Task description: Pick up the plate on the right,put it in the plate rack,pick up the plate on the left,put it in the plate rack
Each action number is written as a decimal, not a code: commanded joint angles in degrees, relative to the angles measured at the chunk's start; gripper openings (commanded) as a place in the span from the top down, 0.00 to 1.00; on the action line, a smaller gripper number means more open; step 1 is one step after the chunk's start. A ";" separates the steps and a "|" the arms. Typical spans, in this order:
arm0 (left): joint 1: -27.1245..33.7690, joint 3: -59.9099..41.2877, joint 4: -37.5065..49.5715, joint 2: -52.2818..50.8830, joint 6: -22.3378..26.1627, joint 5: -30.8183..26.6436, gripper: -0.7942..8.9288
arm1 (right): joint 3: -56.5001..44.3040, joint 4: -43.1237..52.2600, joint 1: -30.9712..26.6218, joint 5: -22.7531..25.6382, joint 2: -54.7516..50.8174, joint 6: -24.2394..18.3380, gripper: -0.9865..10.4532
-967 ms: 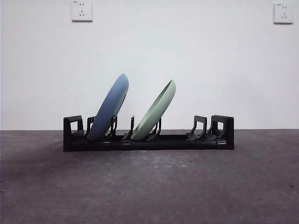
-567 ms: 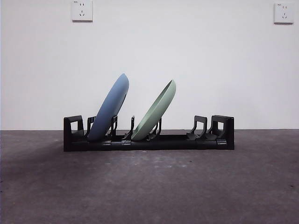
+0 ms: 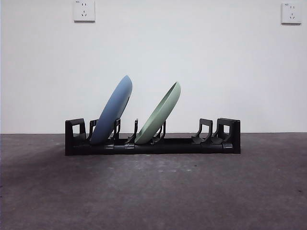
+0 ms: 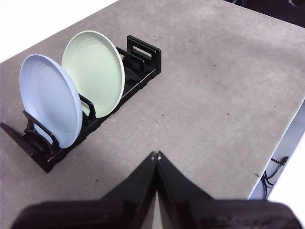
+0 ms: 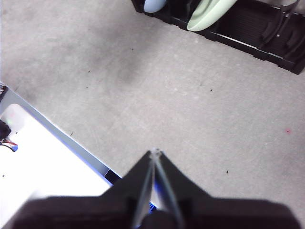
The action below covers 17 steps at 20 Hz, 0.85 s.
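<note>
The black plate rack [image 3: 152, 143] lies across the grey table, and two plates lean in it. A blue plate [image 3: 112, 111] stands in the slots at the rack's left end, a pale green plate [image 3: 159, 114] in slots near its middle. Both plates show again in the left wrist view, blue plate [image 4: 49, 106] and green plate [image 4: 95, 71] upright in the rack [image 4: 143, 59]. My left gripper [image 4: 156, 155] is shut and empty, high above the table and well away from the rack. My right gripper [image 5: 155, 152] is shut and empty too, over the table's near edge. Neither arm shows in the front view.
The table edge [image 4: 281, 138] drops off beside my left gripper, with cables on the floor below. A white surface [image 5: 43, 162] lies past the table edge under my right gripper. Wall sockets [image 3: 84, 10] sit high on the white wall behind.
</note>
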 commanded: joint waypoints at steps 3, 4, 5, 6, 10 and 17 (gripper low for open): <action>-0.02 -0.50 0.15 0.00 -0.26 -0.04 0.92 | -0.42 -1.29 0.09 0.02 -0.13 0.11 0.91; -0.02 -0.50 0.13 0.02 -0.26 -0.04 0.92 | -0.42 -1.29 0.09 0.24 -0.13 -0.07 0.91; -0.02 -0.50 0.13 0.13 -0.26 -0.02 0.92 | -0.42 -1.29 0.09 0.77 -0.13 -0.28 0.91; -0.02 -0.50 0.15 0.26 -0.28 -0.02 0.92 | -0.42 -1.29 0.09 1.88 -0.13 -0.33 0.91; -0.02 -0.50 -0.17 0.94 -0.31 -0.02 0.92 | -0.42 -1.29 0.09 6.80 -0.13 -0.33 0.91; 0.09 -0.50 0.83 4.09 1.38 -0.52 0.92 | -0.42 -1.29 0.09 13.57 -0.13 -0.31 0.91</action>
